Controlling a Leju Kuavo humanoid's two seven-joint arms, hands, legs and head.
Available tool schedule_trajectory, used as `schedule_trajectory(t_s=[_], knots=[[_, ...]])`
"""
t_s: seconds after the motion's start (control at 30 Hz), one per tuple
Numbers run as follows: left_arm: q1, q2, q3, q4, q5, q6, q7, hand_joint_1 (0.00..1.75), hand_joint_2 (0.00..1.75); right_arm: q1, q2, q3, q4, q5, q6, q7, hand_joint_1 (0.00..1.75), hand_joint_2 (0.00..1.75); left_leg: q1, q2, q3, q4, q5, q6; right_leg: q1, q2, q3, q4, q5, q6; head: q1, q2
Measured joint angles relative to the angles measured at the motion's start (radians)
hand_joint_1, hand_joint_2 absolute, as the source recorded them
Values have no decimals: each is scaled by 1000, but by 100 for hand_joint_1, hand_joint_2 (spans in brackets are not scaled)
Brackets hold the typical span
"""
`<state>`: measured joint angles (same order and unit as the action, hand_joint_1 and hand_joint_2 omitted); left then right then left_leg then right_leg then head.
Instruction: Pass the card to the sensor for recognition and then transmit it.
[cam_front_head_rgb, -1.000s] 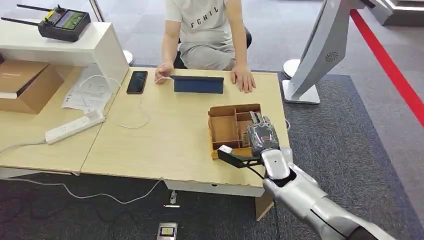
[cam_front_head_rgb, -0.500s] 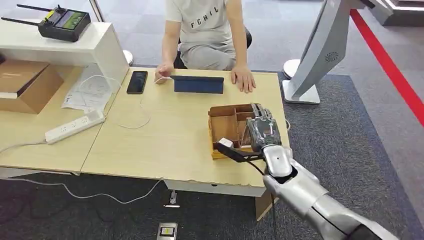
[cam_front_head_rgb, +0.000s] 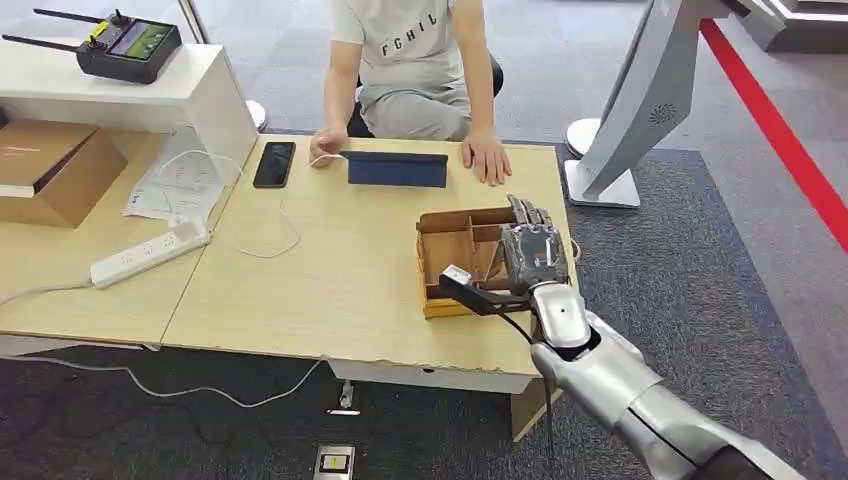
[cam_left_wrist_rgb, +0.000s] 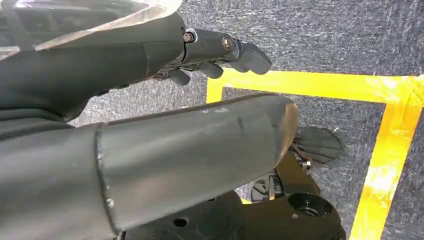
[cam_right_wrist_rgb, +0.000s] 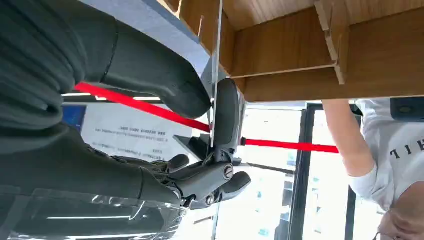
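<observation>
Now the right hand (cam_front_head_rgb: 533, 252) pinches a thin card (cam_right_wrist_rgb: 218, 75) edge-on between thumb and finger — just above the wooden box (cam_front_head_rgb: 450, 252) on the table (cam_front_head_rgb: 330, 280).

Looks like a robot test lab in an office hall: plain desks (cam_front_head_rgb: 330, 290) on grey carpet (cam_front_head_rgb: 690, 290), a power strip (cam_front_head_rgb: 150, 252) with loose cables, a remote (cam_front_head_rgb: 125, 45) on a shelf, yellow tape (cam_left_wrist_rgb: 385, 165) marking the floor, a person (cam_front_head_rgb: 415, 70) seated opposite.

A light wooden surface (cam_front_head_rgb: 330, 290) stands on dark grey carpet (cam_front_head_rgb: 700, 290). A red stripe (cam_front_head_rgb: 775, 130) crosses the pale floor beyond, and yellow tape (cam_left_wrist_rgb: 385, 170) marks the carpet.
</observation>
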<state>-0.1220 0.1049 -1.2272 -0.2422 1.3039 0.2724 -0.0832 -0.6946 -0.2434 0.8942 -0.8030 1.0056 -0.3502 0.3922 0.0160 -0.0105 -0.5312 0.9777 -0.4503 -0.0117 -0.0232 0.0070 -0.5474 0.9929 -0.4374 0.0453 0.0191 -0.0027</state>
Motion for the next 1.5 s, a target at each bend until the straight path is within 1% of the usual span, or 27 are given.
schedule_trajectory(t_s=[0.3, 0.43, 0.53, 0.67, 0.9, 1.0, 1.13, 1.2, 1.5], knots=[[0, 0, -2, 0, -7, 0, -3, 0, 0, -45, -1, 0, -16, 49, 1, 4, 175, 175, 0, 0, 0, 0, 0, 0, 0, 0, 0, 0, 0, 0, 0, 0], [-1, 0, -5, 0, -25, -9, -9, 0, 0, -96, -2, 0, -29, 85, 65, 9, 175, 175, 0, 0, 0, 0, 0, 0, 0, 0, -1, 0, 0, 0, 0, 0], [-1, 0, -16, 0, -33, -19, -8, 0, 0, -134, 2, 0, -31, 102, 92, 9, 175, 175, 0, 0, 0, 0, 0, 0, 0, 0, 0, 0, 0, 0, 0, 0], [-2, 0, -25, 0, -43, -28, -3, 0, 0, -151, 10, 2, -29, 120, 113, 13, 175, 175, 0, 0, 0, 0, 0, 0, 0, 0, 0, 0, 0, 0, 0, 0], [-3, 1, -33, 0, -61, -55, -12, 0, 0, -174, 26, 2, 13, 151, 172, 55, 175, 175, 0, 0, -1, 0, 0, 0, 0, 0, -1, 0, 0, 0, 0, 0], [-3, 2, -39, 0, -60, -63, -12, 0, 0, -191, 34, 3, 31, 160, 191, 65, 175, 175, 0, 0, -1, 0, 0, 0, 0, 0, -1, 0, 0, 0, 0, 0], [-3, 2, -43, 0, -53, -73, -11, 0, 0, -228, 50, 5, 56, 180, 237, 75, 175, 175, 0, 0, -1, 0, 0, 0, 0, 0, -1, 0, 0, 0, 0, 0], [-3, 2, -43, 0, -53, -73, -8, 0, 0, -239, 59, 8, 67, 181, 245, 80, 175, 175, 0, 0, -1, 0, 0, 0, 0, 0, -1, 0, 0, 0, 0, 0], [-3, 3, -44, 0, -35, -76, 18, 0, 0, -271, 106, 13, 120, 203, 242, 81, 175, 175, 0, 0, -1, 0, 0, 0, 0, 0, -1, 0, 0, 0, 0, 0]])
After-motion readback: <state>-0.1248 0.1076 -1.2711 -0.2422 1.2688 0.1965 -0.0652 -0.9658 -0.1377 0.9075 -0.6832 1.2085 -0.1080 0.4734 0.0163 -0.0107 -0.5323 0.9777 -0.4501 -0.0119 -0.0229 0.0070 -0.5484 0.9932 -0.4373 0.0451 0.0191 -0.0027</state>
